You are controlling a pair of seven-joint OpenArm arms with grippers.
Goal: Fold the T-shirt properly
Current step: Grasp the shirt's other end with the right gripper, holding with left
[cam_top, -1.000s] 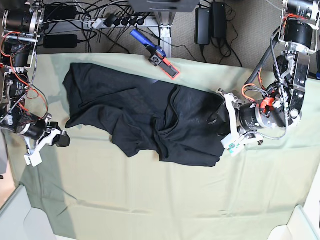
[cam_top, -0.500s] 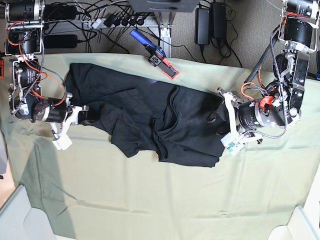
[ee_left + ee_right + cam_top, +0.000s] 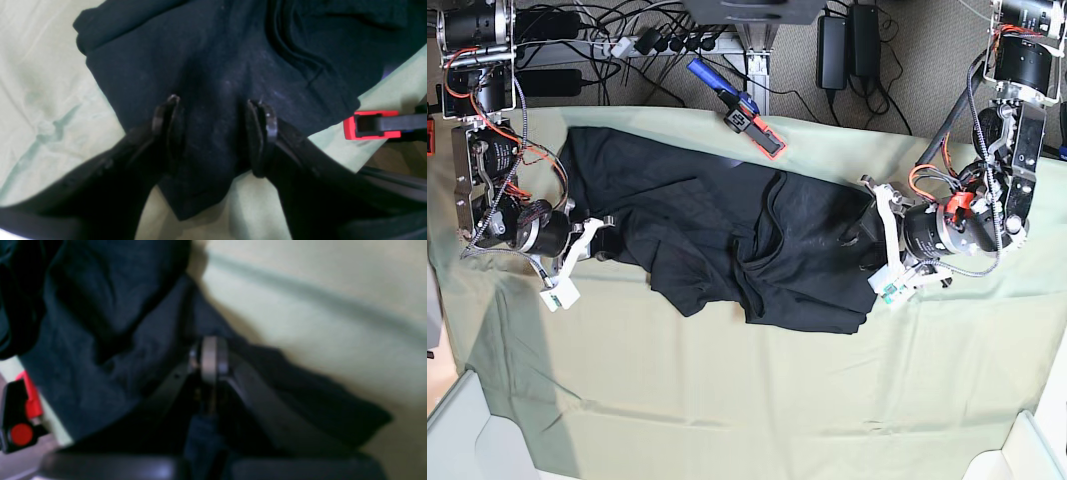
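Note:
The black T-shirt [image 3: 727,225] lies crumpled, plain side up, across the middle of the pale green cloth [image 3: 727,400]. My left gripper [image 3: 864,238] is at the shirt's right end. In the left wrist view it [image 3: 215,130] is open, and its fingers [image 3: 166,126] hover above the shirt [image 3: 213,66]. My right gripper [image 3: 607,241] is at the shirt's left edge. In the blurred right wrist view it [image 3: 210,356] is shut, with nothing between its jaws. The print is hidden.
A blue and red-black clamp [image 3: 745,115] grips the table's far edge; it also shows in the left wrist view [image 3: 373,125] and the right wrist view [image 3: 20,420]. Cables and power bricks [image 3: 847,45] lie behind the table. White bins [image 3: 457,430] stand at the front corners.
My right gripper has moved right from the table's left side to above the shirt's left edge. The left arm has barely moved.

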